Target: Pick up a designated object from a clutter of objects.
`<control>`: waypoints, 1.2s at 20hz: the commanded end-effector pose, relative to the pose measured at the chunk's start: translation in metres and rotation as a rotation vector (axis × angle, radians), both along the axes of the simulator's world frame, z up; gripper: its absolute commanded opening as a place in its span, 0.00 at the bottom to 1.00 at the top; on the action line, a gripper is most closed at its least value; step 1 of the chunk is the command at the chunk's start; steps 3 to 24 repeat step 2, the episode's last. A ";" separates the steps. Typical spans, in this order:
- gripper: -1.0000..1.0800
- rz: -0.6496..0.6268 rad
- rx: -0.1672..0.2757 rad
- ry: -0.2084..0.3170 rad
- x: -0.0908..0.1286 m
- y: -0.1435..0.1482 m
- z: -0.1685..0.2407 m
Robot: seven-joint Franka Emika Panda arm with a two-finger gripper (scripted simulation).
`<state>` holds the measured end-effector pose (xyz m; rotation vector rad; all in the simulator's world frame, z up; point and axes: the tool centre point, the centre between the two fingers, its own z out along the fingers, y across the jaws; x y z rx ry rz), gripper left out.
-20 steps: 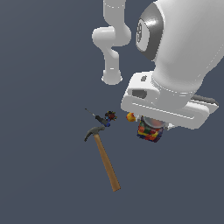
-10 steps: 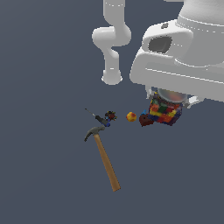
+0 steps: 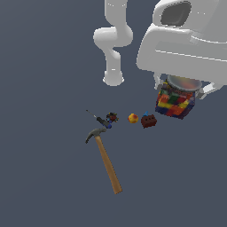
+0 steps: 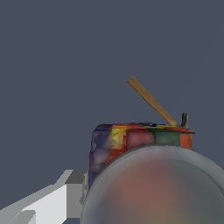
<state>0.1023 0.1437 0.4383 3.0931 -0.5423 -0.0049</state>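
Observation:
The clear jar [image 3: 175, 103] with red, yellow, blue and green blocks inside and a pale grey round lid hangs in the air under my hand, clear of the floor. My gripper [image 3: 178, 88] is shut on it; the fingers are mostly hidden by the white hand. In the wrist view the jar [image 4: 140, 144] fills the near field, its lid [image 4: 162, 188] blurred, with one finger [image 4: 52, 201] beside it. The rest of the clutter lies below: hammer [image 3: 106, 159], blue-handled screwdriver [image 3: 98, 118], small dark toy [image 3: 111, 117], orange ball [image 3: 132, 118], red-brown brick [image 3: 149, 121].
The arm's white base column [image 3: 113, 44] stands behind the clutter. The hammer's wooden handle [image 4: 151, 100] shows past the jar in the wrist view. The floor is plain dark grey.
The gripper has risen with the jar held in it, moving up and toward the exterior view's right. The brick, hidden before, now shows on the floor. The other objects have not moved.

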 end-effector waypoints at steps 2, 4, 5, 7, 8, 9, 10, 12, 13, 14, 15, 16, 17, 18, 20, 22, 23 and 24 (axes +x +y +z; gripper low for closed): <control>0.00 0.000 0.001 -0.003 0.000 0.000 0.005; 0.00 0.000 0.001 -0.003 0.000 0.000 0.005; 0.00 0.000 0.001 -0.003 0.000 0.000 0.005; 0.00 0.000 0.001 -0.003 0.000 0.000 0.005; 0.00 0.000 0.001 -0.003 0.000 0.000 0.005; 0.00 0.000 0.001 -0.003 0.000 0.000 0.005; 0.00 0.000 0.001 -0.003 0.000 0.000 0.005; 0.00 0.000 0.001 -0.003 0.000 0.000 0.005; 0.00 0.000 0.001 -0.003 0.000 0.000 0.005; 0.00 0.000 0.001 -0.003 0.000 0.000 0.005; 0.00 0.000 0.001 -0.003 0.000 0.000 0.005; 0.00 0.000 0.001 -0.003 0.000 0.000 0.005; 0.00 0.000 0.001 -0.003 0.000 0.000 0.005; 0.00 0.000 0.001 -0.003 0.000 0.000 0.005; 0.00 0.000 0.001 -0.003 0.000 0.000 0.005; 0.00 0.000 0.001 -0.003 0.000 0.000 0.005; 0.00 0.000 0.001 -0.003 0.000 0.000 0.005; 0.00 0.000 0.001 -0.003 0.000 0.000 0.005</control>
